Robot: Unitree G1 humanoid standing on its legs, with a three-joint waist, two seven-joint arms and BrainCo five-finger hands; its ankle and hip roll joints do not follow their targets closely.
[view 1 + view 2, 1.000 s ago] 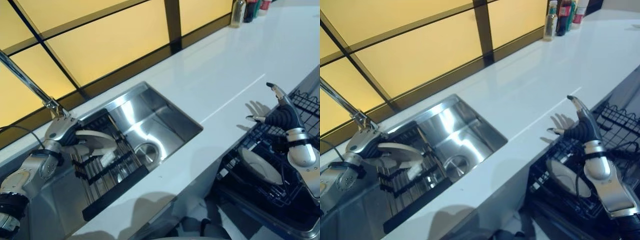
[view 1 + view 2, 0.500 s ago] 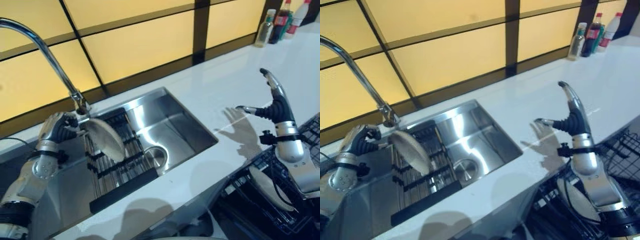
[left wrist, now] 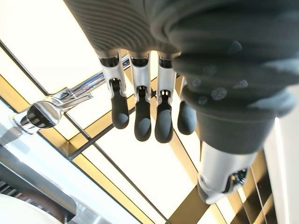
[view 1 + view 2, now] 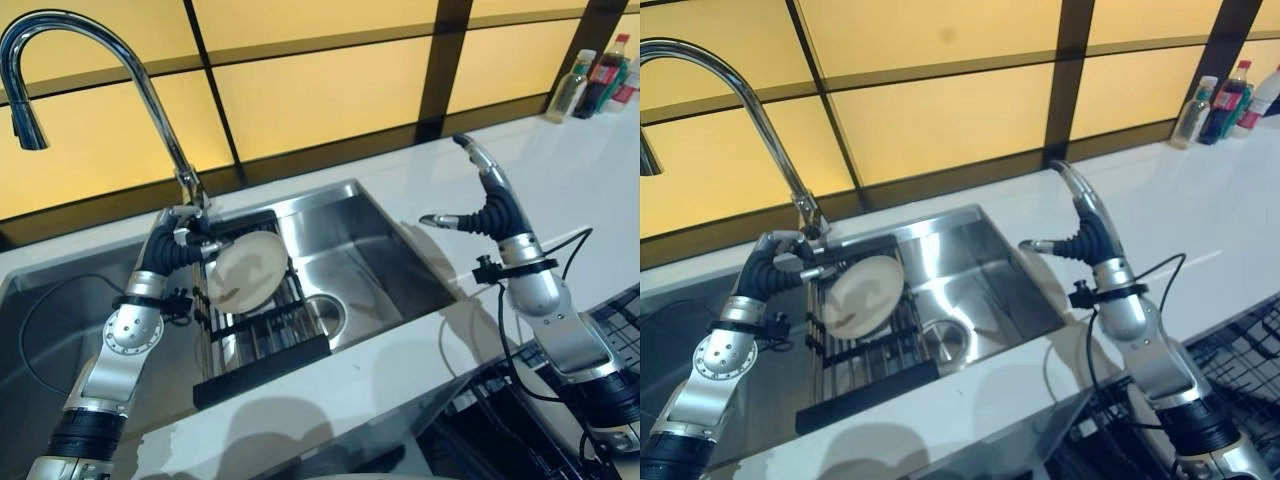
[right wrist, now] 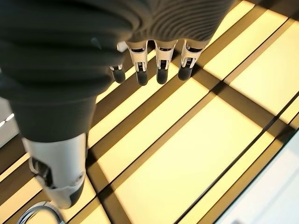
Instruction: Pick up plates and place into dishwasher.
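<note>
A cream plate stands on edge in the dark slatted rack in the steel sink, its face turned toward me. My left hand is at the plate's left rim, just under the faucet base, with fingers and thumb curled, holding nothing. My right hand is raised over the white counter at the sink's right edge, fingers straight and thumb spread, holding nothing. A corner of the dishwasher's dark wire basket shows at the lower right.
A tall curved faucet rises behind the sink's left part. Several bottles stand at the counter's far right by the yellow panelled wall. The white counter runs right of the sink.
The camera has swung left. My left hand has set the plate down in the rack, face-on. My right hand has risen from the dishwasher basket to above the counter.
</note>
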